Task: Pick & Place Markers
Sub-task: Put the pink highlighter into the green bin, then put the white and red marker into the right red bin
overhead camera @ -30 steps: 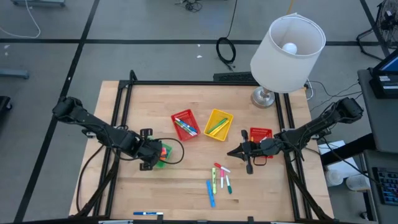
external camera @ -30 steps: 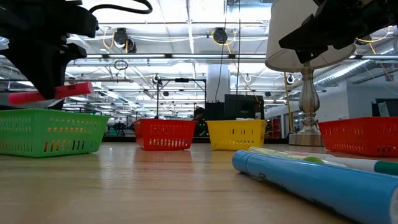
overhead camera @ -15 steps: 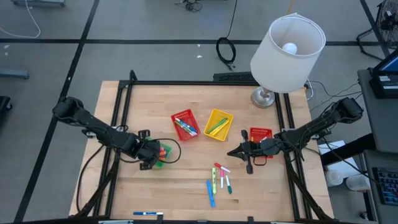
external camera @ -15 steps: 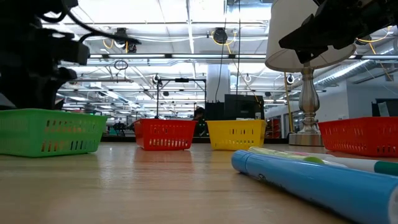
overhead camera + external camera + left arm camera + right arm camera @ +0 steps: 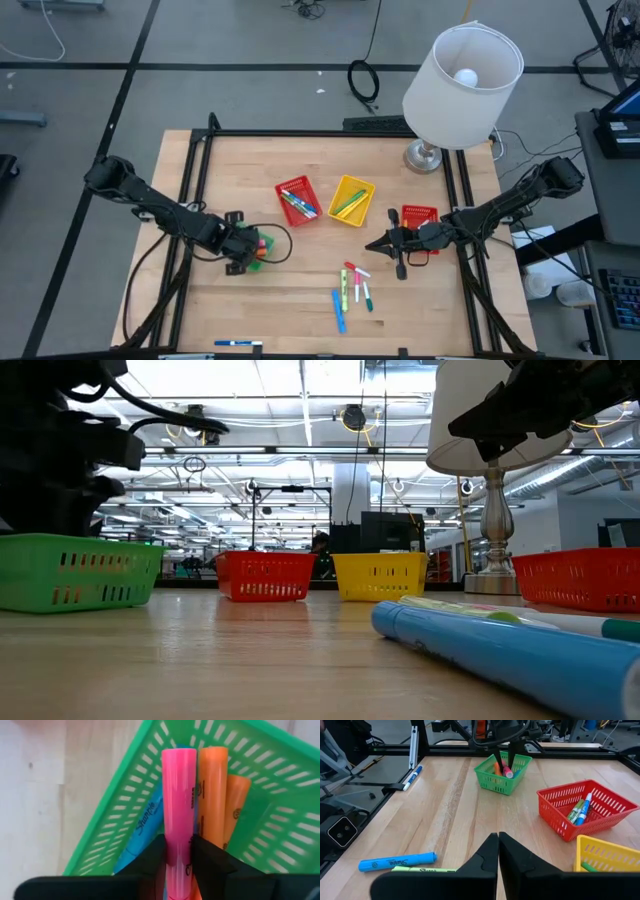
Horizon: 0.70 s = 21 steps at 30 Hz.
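Lowering into the green basket (image 5: pixel 280 795), a pink marker (image 5: pixel 179 810) sits pinched between the left claw's (image 5: pixel 179 862) two dark fingers, which are closed snugly on its barrel and not yet let go. It lies lengthwise beside two orange markers (image 5: pixel 214 795) and a blue one (image 5: pixel 142 832) already in there, so it looks lined up to settle flat alongside them once released. That basket sits at the left of the table (image 5: pixel 300 300), with the left claw (image 5: pixel 243 247) right over it in the high view.

Over to the middle now: a red basket (image 5: pixel 297 200) and a yellow basket (image 5: pixel 351 199) stand side by side, each with markers inside. Near the front edge a loose cluster of markers (image 5: pixel 352 287) waits on the wood, still to be sorted, by my reckoning. The right claw (image 5: pixel 377 244) hovers just above and beyond them with its fingers pressed fully together and nothing in them, beside another red basket (image 5: pixel 420 217). A lamp (image 5: pixel 462 72) stands at the far right corner.
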{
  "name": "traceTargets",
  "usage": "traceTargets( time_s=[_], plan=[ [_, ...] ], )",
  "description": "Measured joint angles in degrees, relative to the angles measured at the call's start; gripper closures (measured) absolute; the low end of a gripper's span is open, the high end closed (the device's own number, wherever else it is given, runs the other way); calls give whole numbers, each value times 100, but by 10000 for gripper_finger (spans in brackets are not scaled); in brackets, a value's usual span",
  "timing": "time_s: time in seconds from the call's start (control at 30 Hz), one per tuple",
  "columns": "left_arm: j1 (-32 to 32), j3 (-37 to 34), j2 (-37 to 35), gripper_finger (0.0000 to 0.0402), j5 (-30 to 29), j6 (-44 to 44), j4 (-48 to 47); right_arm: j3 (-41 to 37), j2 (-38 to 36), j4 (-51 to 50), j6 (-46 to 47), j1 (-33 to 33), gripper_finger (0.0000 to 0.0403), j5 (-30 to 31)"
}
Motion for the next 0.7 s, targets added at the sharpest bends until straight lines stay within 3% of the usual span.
traceTargets(
  time_s=[0.2,0.43,0.57,0.7],
  plan=[
    [0,0,0,272,164,19,42,0,2,0,-8,-2,403,0],
    [0,304,-9,247,60,724,86,0,2,0,-15,-1,403,0],
    [0,791,-122,270,-130,1453,-37,0,1,0,-15,-1,403,0],
    [0,1387,-426,325,-239,2141,-369,0,1,0,-15,-1,403,0]
  ],
)
